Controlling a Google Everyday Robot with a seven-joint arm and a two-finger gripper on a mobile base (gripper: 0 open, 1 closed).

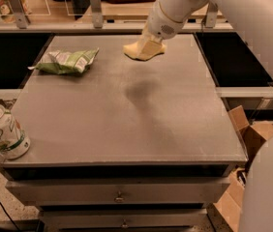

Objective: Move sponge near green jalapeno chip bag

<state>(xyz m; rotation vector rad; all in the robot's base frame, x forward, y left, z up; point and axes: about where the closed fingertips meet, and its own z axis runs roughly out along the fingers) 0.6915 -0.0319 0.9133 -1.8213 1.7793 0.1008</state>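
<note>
Above the far part of a grey metal tabletop (127, 129), the gripper (151, 46) pinches the pale yellow foam sponge (135, 51), well right of the wrinkly green-and-white chip bag (68, 62).

- The pale yellow foam sponge (135, 52) is one even colour, with no print or pattern.
- The cream-coloured two-finger hand (149, 46), at the far side of the surface, is clamped on the sponge and is nearly the same shade.
- The smooth plastic robot arm (233, 13) is plain white.
- The wrinkly foil chip bag (66, 62) is green and white with small print.
- The flat matte grey surface (127, 129) is plain, apart from a soft dark shadow patch near its middle.
- The round soda can (3, 132) is white with green lettering and a silver top.
- The open cardboard box (248, 134) is tan brown.
</note>
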